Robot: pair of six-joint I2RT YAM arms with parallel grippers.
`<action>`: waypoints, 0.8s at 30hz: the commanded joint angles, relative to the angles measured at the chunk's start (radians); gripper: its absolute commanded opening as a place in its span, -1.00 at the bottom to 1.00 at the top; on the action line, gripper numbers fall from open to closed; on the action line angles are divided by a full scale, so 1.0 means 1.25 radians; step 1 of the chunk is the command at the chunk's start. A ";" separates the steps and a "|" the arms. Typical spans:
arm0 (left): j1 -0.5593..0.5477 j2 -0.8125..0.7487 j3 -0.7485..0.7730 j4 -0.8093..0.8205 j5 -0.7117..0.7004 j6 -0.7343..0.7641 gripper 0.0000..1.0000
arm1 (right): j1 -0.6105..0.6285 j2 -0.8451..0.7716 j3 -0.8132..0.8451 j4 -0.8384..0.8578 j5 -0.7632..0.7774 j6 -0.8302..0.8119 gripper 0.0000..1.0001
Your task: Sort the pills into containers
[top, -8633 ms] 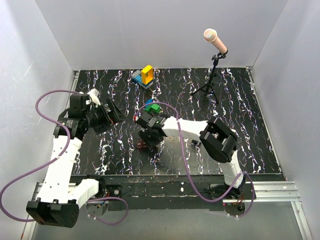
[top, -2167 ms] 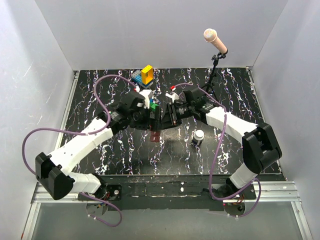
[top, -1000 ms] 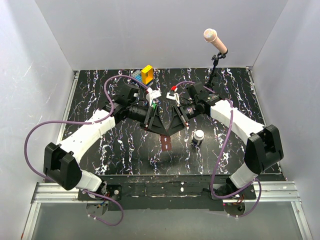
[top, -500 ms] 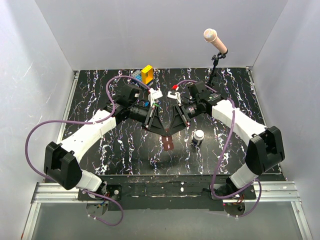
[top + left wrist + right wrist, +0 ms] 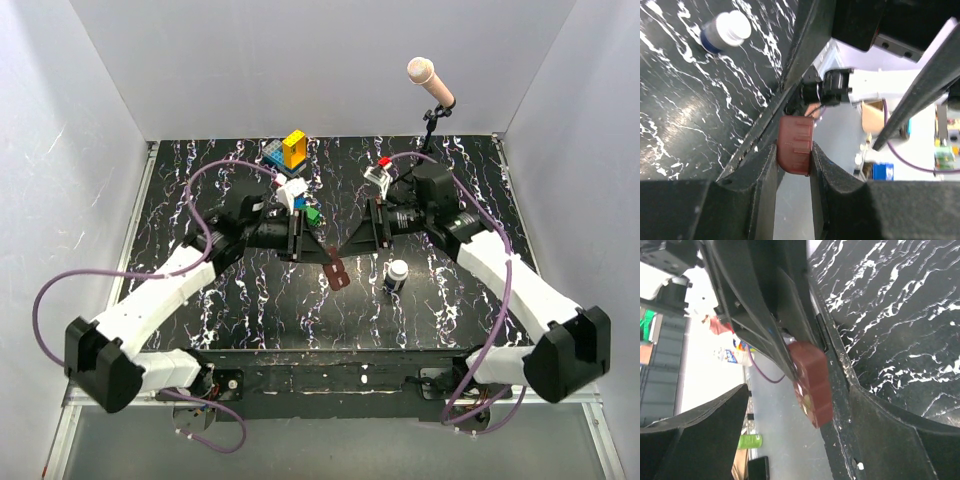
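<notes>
black white-veined tabletop (image 5: 260,310), white walls (image 5: 300,70) around. pill box (image 5: 335,272) hangs over its middle, pinched between the left fingers (image 5: 762,185); both wrist views show the right fingers (image 5: 875,430) spread wide, one beside it.

White arms (image 5: 150,295) with black joints (image 5: 100,362), purple cables (image 5: 38,300) and black fingers (image 5: 760,175).

pill box (image 5: 796,145) lower end visible, contents unclear
</notes>
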 commanded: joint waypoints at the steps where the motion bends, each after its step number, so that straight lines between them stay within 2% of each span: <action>1: 0.001 -0.135 -0.075 0.179 -0.190 -0.136 -1.00 | -0.010 -0.092 -0.127 0.283 0.113 0.226 0.79; 6: 0.000 -0.257 -0.191 0.329 -0.313 -0.259 -1.00 | -0.014 -0.152 -0.216 0.401 0.138 0.298 0.83; 11: 0.001 -0.351 -0.262 0.342 -0.422 -0.337 -1.00 | -0.014 -0.210 -0.275 0.485 0.175 0.335 0.83; 16: 0.000 -0.400 -0.274 0.312 -0.462 -0.357 -1.00 | -0.014 -0.252 -0.234 0.351 0.249 0.224 0.84; 21: 0.000 -0.376 -0.245 0.267 -0.455 -0.349 -1.00 | -0.012 -0.254 -0.185 0.248 0.280 0.132 0.86; 24: 0.000 -0.353 -0.229 0.238 -0.454 -0.350 -1.00 | -0.010 -0.253 -0.152 0.165 0.329 0.068 0.96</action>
